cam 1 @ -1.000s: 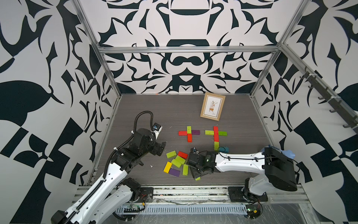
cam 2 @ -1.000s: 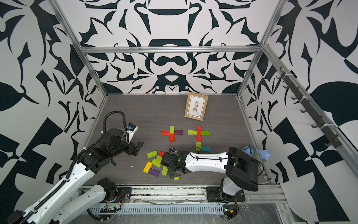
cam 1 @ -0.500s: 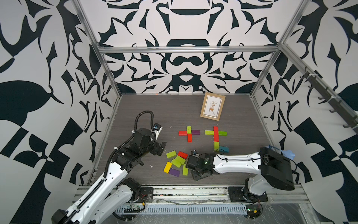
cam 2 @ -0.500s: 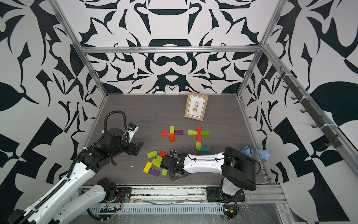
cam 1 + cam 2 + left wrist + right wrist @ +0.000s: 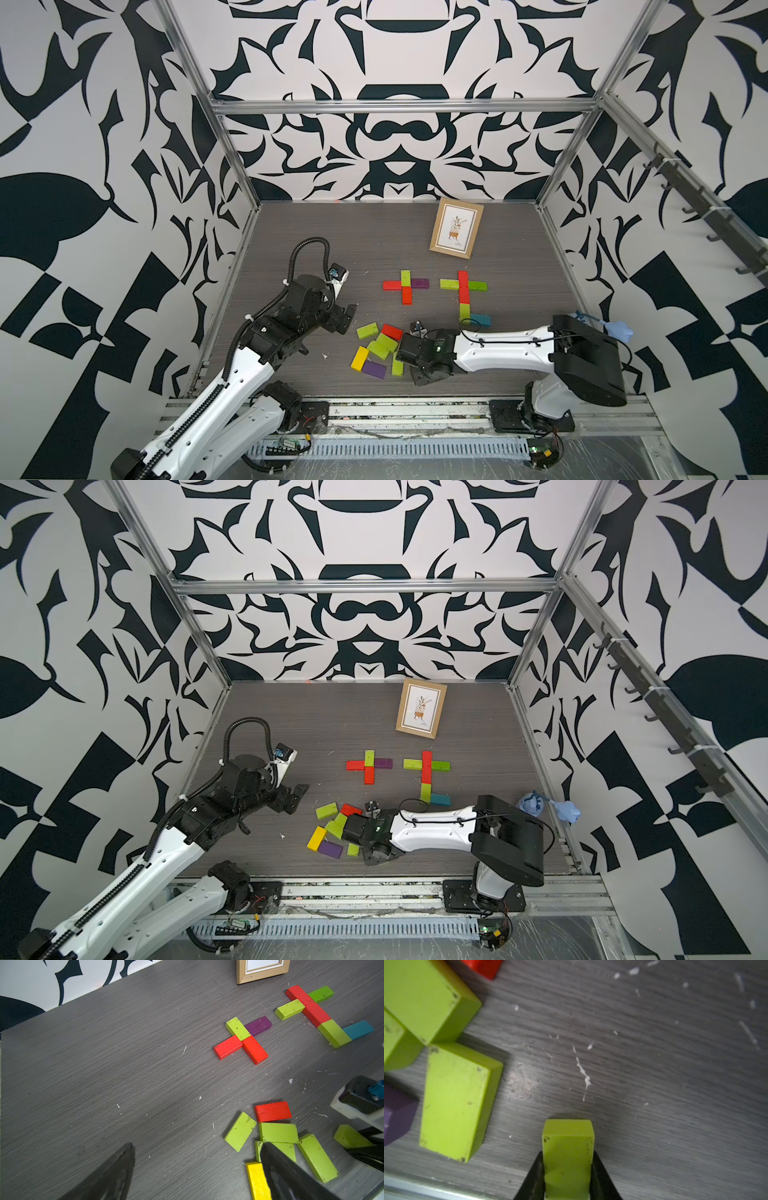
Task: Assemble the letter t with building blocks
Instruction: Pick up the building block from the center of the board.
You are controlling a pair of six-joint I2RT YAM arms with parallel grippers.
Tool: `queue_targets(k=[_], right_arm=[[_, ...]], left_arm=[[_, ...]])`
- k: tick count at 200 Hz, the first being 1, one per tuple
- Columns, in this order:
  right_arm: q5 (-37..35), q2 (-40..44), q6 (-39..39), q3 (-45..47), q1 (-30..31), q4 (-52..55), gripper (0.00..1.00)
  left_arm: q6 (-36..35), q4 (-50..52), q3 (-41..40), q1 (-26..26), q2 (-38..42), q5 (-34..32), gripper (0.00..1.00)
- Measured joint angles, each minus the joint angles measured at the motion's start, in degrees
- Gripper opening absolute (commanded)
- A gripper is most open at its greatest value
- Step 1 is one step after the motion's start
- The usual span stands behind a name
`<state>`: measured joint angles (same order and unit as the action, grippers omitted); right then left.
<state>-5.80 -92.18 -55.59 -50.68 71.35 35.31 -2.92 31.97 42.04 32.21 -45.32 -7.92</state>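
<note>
- Lime-green block pinched in clamped right gripper, low over table, at near edge of loose pile.
- Left gripper wide open, empty, beside pile.
- Step: pick. Next, likely: lift clear, carry to free table.

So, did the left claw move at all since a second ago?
No. In a top view the left gripper sits at the same spot as before, just as far from the picture frame, with its jaws wide open.
</note>
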Motion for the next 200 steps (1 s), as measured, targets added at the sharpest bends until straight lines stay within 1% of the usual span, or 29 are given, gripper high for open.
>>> queue_targets(k=[26, 54, 129, 156, 200], right_arm=[[-1.33, -1.11, 0.20, -3.17, -0.26, 1.66, 0.19], [-1.79, -1.51, 0.26, -6.27, -1.84, 2.21, 0.16], [-0.81, -2.49, 1.31, -8.90, -11.65, 1.38, 0.16], [-0.39, -4.92, 2.16, -10.82, -14.08, 0.26, 0.15], [-0.46, -11.67, 2.62, -16.41, -16.20, -0.59, 0.13]], left_arm=[[0.00, 0.00, 0.00, 0.00, 0.00, 0.00, 0.98], [0.00, 0.00, 0.00, 0.00, 0.00, 0.00, 0.98], [0.00, 0.02, 0.00, 0.00, 0.02, 0.04, 0.98], [0.00, 0.00, 0.00, 0.00, 0.00, 0.04, 0.98], [0.02, 0.00, 0.00, 0.00, 0.00, 0.13, 0.98]])
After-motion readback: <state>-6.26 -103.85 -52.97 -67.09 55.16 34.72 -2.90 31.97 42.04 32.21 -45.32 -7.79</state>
